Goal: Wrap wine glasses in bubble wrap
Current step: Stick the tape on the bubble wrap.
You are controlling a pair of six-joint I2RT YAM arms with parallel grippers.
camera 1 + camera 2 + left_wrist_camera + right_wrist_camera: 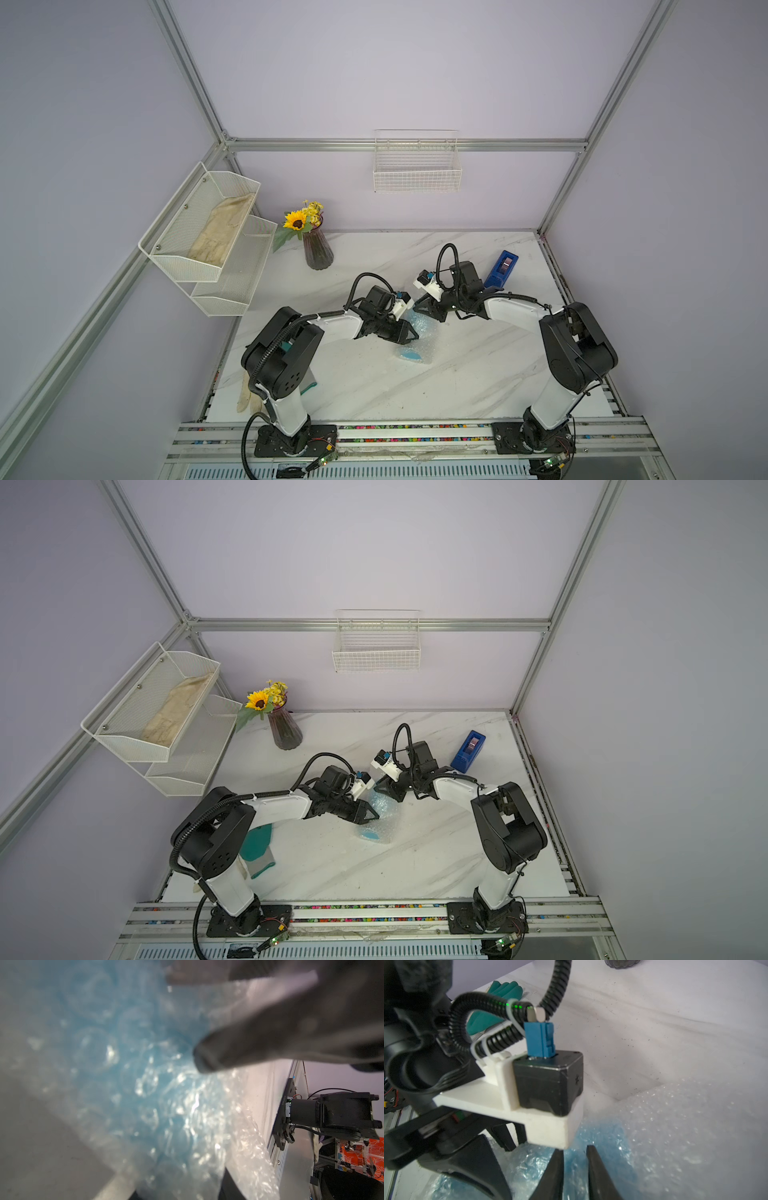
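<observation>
Clamps left fingers (411, 334) on goblet (409, 355), swathed in wrap (426, 351), on desk (457, 374). Holds right fingers (574, 1153) a slit apart at goblet's cup end; cannot tell whether pinching wrap.

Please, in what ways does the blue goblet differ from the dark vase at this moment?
The goblet is light blue; the vase is dark and ribbed. The goblet is covered in bubble wrap; the vase is bare and holds flowers. The goblet is near the middle of the table; the vase stands at its back edge. Both rest on that marble table.
</observation>
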